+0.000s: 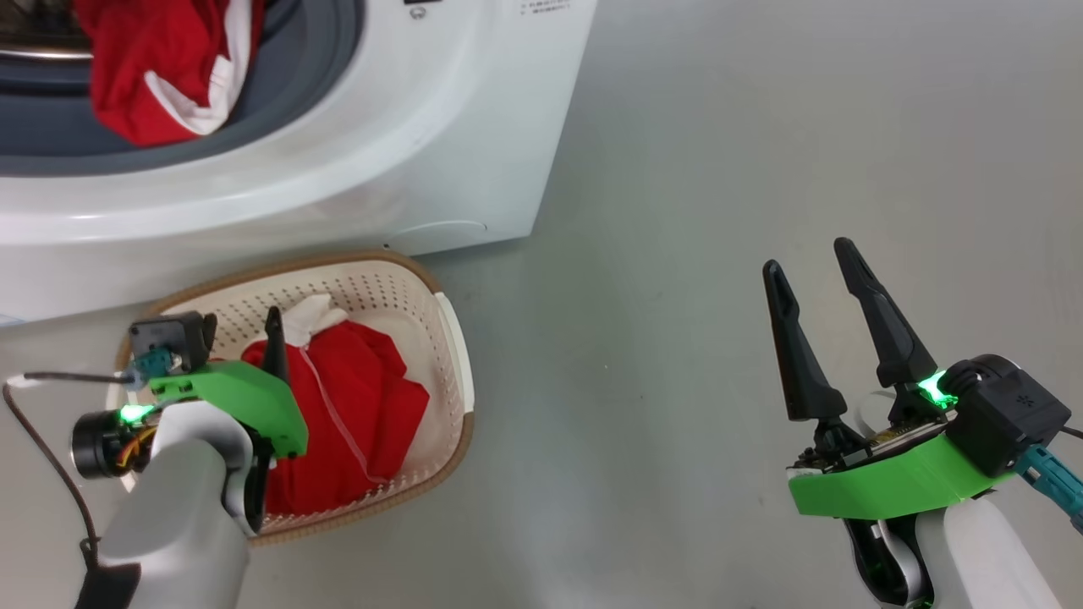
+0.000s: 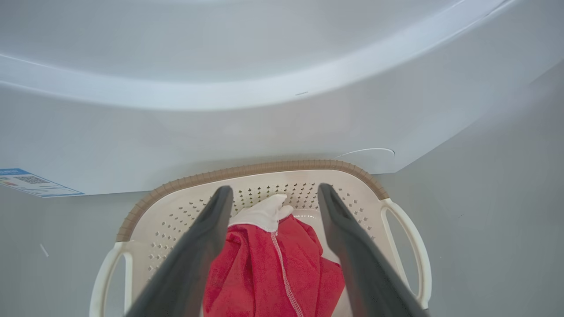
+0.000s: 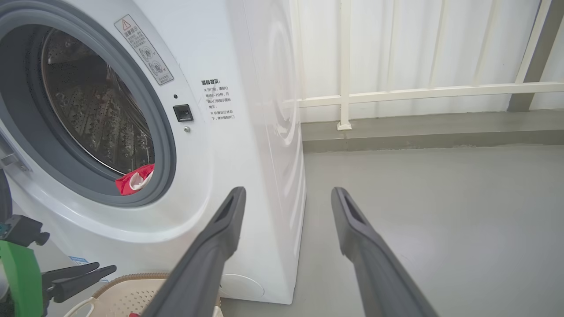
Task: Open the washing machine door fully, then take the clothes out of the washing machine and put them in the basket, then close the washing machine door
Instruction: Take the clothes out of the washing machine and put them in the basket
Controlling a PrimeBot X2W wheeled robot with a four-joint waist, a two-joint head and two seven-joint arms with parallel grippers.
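The washing machine (image 1: 381,127) stands on the grey floor (image 1: 719,211) with its round mouth uncovered. The basket (image 1: 448,338) sits on the floor at the foot of the washer's front, close against it. Of the clothes, one red garment (image 1: 355,406) lies heaped in the basket, and another red piece with white trim (image 1: 161,76) hangs over the grey gasket at the drum's lower lip. The left claw (image 2: 273,193) hovers over the basket with its fingers spread wide, gripping nothing, and the heaped garment lies below the gap. The right claw (image 1: 810,258) is also wide open and empty, well apart over bare floor. The piece in the drum looks light, limp and prone to snag, so it is probably best pinched at a thick fold near the lip.
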